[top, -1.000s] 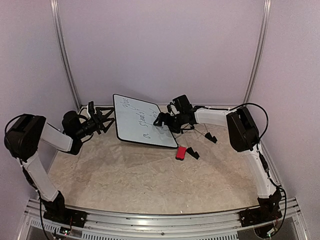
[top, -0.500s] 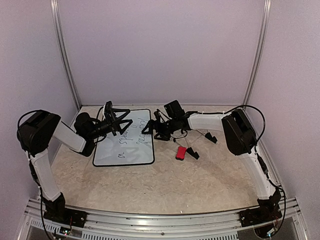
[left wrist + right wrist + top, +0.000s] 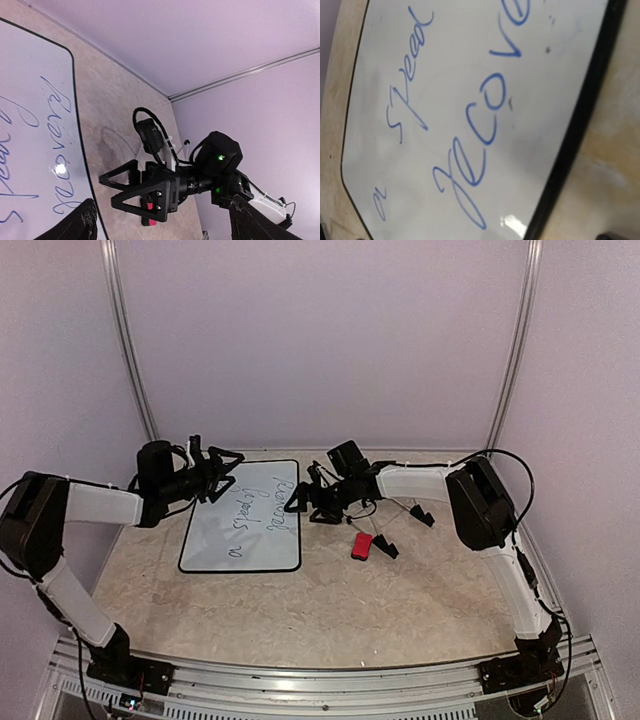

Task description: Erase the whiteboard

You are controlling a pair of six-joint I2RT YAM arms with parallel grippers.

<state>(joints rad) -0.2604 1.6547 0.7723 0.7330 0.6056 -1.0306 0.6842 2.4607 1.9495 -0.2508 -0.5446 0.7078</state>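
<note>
The whiteboard lies flat on the table with blue handwriting on it; it also shows in the left wrist view and fills the right wrist view. My left gripper hovers open over the board's far left corner, its fingers spread wide with nothing between them. At the board's far right corner my right gripper is also open and empty, seen side-on from the left wrist. A small red eraser lies on the table right of the board.
Small black pieces and thin cables lie near the eraser. The back wall and its metal posts stand just behind the board. The table is light wood grain.
The board, earlier tilted up between the grippers, now lies flat and further left. My left arm has swung back to the left. The right gripper has stayed near the board's right corner.
</note>
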